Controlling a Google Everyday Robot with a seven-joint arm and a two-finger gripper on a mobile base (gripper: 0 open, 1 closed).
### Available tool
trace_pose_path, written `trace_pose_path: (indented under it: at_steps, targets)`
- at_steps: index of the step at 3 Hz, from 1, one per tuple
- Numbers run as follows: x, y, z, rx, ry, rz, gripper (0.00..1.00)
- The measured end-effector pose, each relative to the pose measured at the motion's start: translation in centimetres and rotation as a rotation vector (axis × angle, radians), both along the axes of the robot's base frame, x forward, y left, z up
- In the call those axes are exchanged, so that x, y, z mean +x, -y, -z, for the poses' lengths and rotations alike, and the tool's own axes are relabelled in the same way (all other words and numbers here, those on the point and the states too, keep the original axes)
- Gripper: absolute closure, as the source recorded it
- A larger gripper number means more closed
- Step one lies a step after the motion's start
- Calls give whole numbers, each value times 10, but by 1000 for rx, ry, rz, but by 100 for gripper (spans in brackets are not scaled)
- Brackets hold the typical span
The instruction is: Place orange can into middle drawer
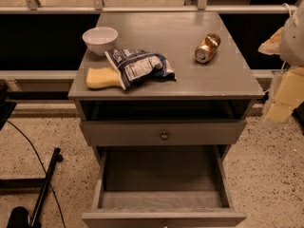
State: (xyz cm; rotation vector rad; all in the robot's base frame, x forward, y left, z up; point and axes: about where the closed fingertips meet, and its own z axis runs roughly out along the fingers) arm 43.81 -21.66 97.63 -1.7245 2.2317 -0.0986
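The orange can point(207, 47) lies on its side on the right part of the grey cabinet top point(209, 80), silver end toward me. The middle drawer point(164, 199) is pulled far out at the bottom of the view, and nothing lies on its plank floor. My gripper point(280, 106) hangs blurred at the right edge of the view. It is beside the cabinet's right front corner, higher than the can, to its right, and apart from it. It holds nothing that I can see.
On the left of the top stand a white bowl point(100, 39), a blue-white crumpled snack bag point(140, 66) and a yellow sponge point(101, 78). The upper drawer front point(190, 133) with its brass knob sticks out slightly. A black stand and cable point(42, 189) lie on the floor at left.
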Motion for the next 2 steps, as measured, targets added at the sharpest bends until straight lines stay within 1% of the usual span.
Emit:
trace_pose_path:
  at_steps: [1, 2]
  targets:
    - [1, 0, 0, -1, 0, -5, 0]
    - [18, 2, 5, -20, 4, -74, 0]
